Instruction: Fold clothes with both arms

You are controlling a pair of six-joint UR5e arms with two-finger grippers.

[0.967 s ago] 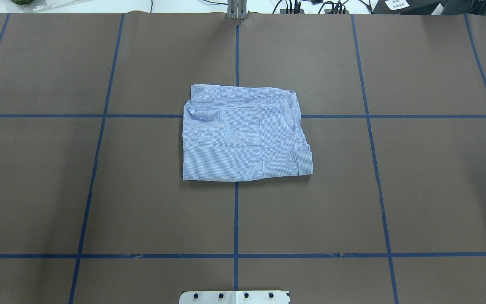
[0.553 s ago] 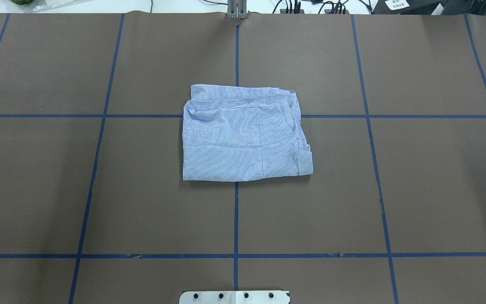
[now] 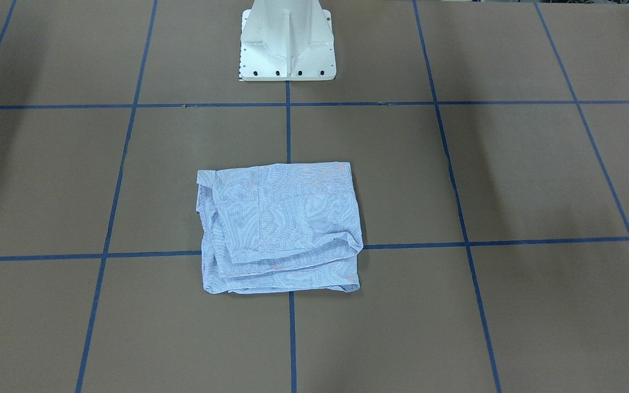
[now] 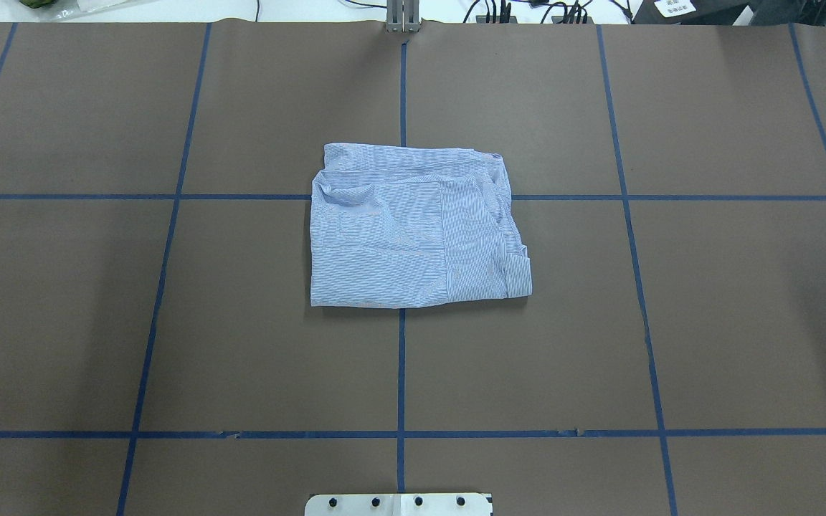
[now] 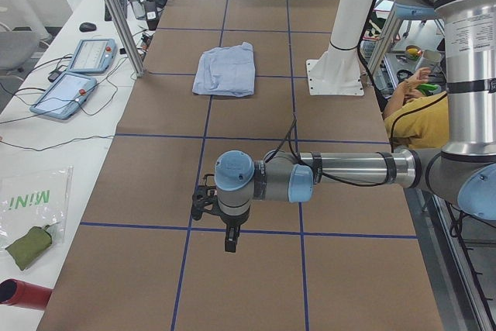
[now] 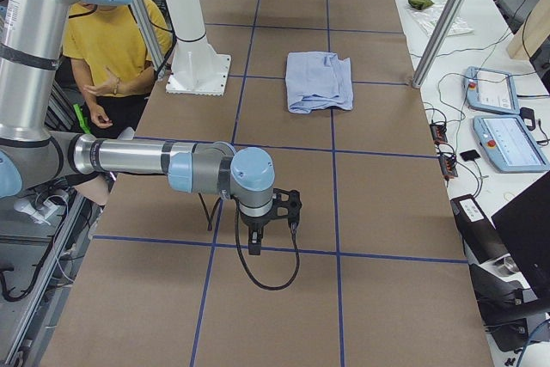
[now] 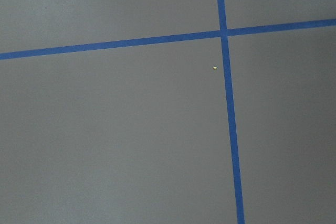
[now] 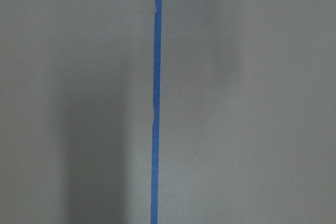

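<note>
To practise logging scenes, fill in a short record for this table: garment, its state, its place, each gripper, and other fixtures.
garment: light blue striped shirt
state: folded into a rough rectangle, creased
place: mid table, covering a crossing of blue tape lines
left gripper: over bare table, away from the shirt; opening unclear
right gripper: likewise, at the other end
fixture: white pedestal

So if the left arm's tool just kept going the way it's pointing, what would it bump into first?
The left tool points straight down, so probably the bare brown table cover, near a blue tape crossing. Nothing else shows beneath it.
</note>
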